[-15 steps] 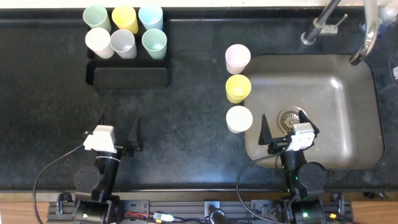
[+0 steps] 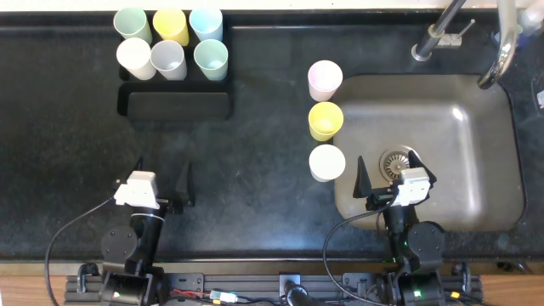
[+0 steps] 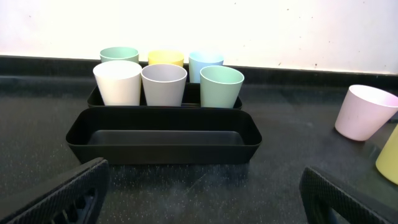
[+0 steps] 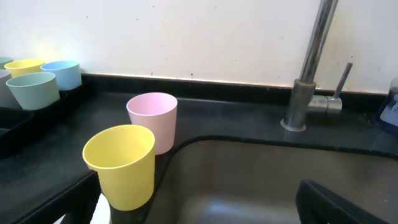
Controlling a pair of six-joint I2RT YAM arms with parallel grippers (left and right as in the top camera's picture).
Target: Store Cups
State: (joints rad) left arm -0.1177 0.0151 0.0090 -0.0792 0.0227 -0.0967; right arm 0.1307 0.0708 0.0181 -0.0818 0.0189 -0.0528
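At 2 o'clock on the surface (image 2: 255, 204), three loose cups (image 2: 325, 120) line the sink (image 2: 467, 136), likely bound for the empty tray (image 2: 174, 105) at 10 o'clock, so left end effector (image 2: 163, 170) and right end effector (image 2: 388, 161) wait released.

Two black trays (image 2: 174, 105), perhaps joined as one, at eleven o'clock. Nine cups (image 2: 167, 59): six in the farther one, three loose on the surface (image 2: 255, 170) near one o'clock. One sink (image 2: 463, 119), one tap (image 2: 435, 32).
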